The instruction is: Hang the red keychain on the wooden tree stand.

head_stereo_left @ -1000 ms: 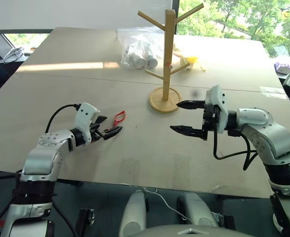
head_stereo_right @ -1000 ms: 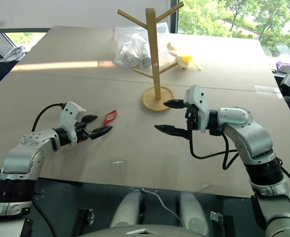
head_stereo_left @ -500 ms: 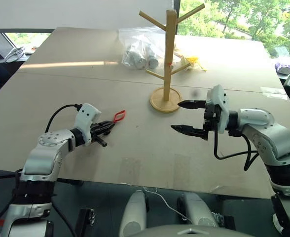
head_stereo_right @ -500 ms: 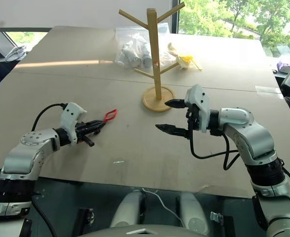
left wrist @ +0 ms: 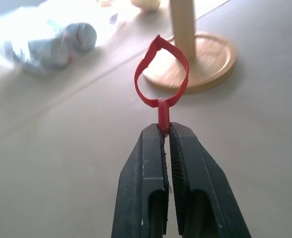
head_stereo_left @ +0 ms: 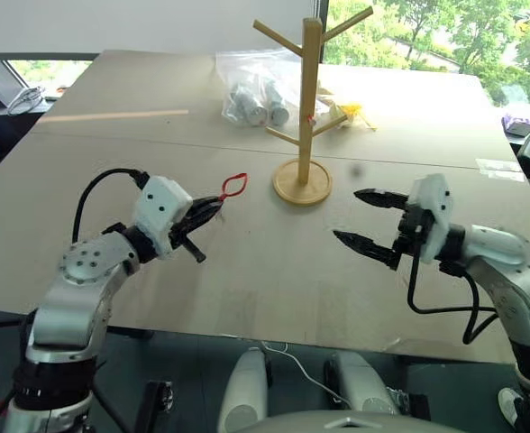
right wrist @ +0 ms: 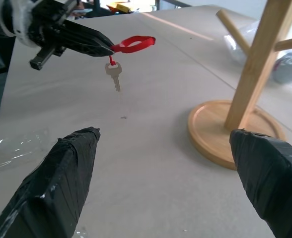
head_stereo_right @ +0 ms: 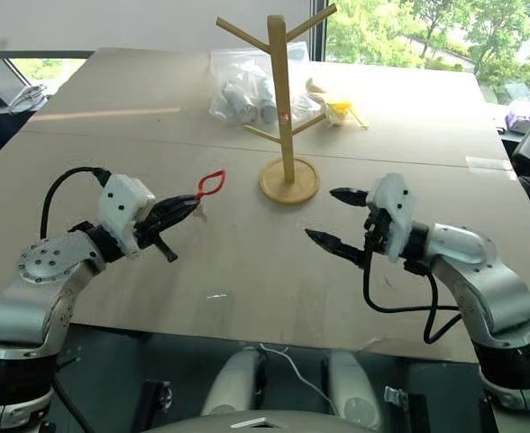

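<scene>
— Left wrist view: how is the red keychain (left wrist: 162, 85) held?
— Pinched at its neck by the clenched left end effector (left wrist: 166, 136) — lifted off the bench (head_stereo_left: 247, 280), near the wooden tree stand (head_stereo_left: 306, 108). A light, floppy strap is judged; the right end effector (head_stereo_left: 366, 219) is spread wide, grasping nothing.

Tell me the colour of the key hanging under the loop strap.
Silver; the key dangles below the red strap, clearest in the right wrist view.

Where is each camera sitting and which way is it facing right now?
Head pair: on the head, looking forward and down at the table, both arms showing; left gripper holds the red keychain near the wooden tree stand.
Left wrist: along shut fingers at the red loop and stand base.
Right wrist: between open fingers at stand and keychain.
Both wrist views share the keychain and stand.
</scene>
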Motion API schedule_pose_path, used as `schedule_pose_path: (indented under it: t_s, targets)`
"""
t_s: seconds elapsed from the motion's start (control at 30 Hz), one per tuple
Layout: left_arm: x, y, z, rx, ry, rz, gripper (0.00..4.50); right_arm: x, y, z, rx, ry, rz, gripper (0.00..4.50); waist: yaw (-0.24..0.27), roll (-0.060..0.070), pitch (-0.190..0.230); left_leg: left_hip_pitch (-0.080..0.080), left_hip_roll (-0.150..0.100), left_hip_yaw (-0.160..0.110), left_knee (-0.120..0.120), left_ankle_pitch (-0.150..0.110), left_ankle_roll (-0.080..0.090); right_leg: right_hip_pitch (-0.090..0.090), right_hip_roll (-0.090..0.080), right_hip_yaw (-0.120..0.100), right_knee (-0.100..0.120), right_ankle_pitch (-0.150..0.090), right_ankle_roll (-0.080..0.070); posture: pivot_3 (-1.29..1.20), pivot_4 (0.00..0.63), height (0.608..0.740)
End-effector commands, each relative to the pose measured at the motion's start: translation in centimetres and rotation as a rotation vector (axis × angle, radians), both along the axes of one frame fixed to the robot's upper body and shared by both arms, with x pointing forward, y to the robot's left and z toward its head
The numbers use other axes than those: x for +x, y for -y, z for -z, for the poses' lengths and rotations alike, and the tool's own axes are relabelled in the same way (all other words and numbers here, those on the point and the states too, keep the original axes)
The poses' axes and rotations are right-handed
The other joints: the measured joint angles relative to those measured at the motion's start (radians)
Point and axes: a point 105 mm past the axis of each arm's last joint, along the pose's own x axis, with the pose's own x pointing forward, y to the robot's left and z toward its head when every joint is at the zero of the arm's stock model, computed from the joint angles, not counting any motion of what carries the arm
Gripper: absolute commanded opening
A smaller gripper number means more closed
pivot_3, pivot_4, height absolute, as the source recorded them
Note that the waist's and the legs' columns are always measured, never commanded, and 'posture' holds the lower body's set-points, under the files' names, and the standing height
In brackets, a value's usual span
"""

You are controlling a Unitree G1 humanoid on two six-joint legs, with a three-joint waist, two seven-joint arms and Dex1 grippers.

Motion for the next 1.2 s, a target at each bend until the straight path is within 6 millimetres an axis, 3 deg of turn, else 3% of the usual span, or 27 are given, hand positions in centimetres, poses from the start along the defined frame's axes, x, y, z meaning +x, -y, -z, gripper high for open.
schedule_pose_path:
  t_s: [0.03,0.2,0.3,0.67,1.07,1.2]
  targets:
    - [-1.3,3.0,-2.6,0.08,0.217,0.1,0.05,-1.0,0.6,-1.6,0.03,0.067,0.056,4.5,0.001,0.0,0.0,0.0,0.0,0.0,0.0,0.0,0.0,0.0,0.0,0.0,0.0,0.0,0.0,0.0,0.15,0.74]
    - [0.5,6.2,-5.9,0.105,0.488,0.131,0.05,-1.6,0.3,-3.1,0.068,0.114,0.096,4.5,0.007,0.0,0.0,-0.001,-0.001,0.0,0.001,0.0,0.0,0.0,0.0,0.0,0.0,0.0,0.0,0.0,0.15,0.74]
    - [1.7,7.1,-6.6,0.091,0.542,0.13,0.05,-1.8,0.1,-3.5,0.077,0.127,0.108,4.5,0.001,0.0,0.0,-0.001,-0.001,0.0,0.001,0.0,0.0,0.001,0.0,0.0,-0.001,0.0,0.0,0.0,0.15,0.74]
    - [3.6,8.2,-6.1,0.122,0.58,0.154,0.05,-2.2,0.7,-3.8,0.093,0.125,0.181,4.5,0.001,0.0,0.0,-0.001,-0.001,0.0,0.001,0.0,0.0,0.0,0.0,0.0,-0.001,0.0,0.0,0.0,0.15,0.74]
    - [5.0,7.8,-4.7,0.177,0.525,0.091,0.05,-2.1,0.8,-3.5,0.099,0.108,0.195,4.5,0.0,0.0,0.0,-0.001,-0.001,0.0,0.001,0.0,0.0,0.0,0.001,0.0,0.0,0.0,0.0,0.0,0.15,0.74]
    - [5.1,7.3,-4.3,0.128,0.438,0.084,1.31,-1.7,1.0,-3.4,0.094,0.101,0.193,4.5,0.0,0.0,0.0,-0.001,-0.001,0.0,0.001,0.0,0.0,0.0,0.001,0.0,0.0,0.0,0.0,0.0,0.15,0.74]
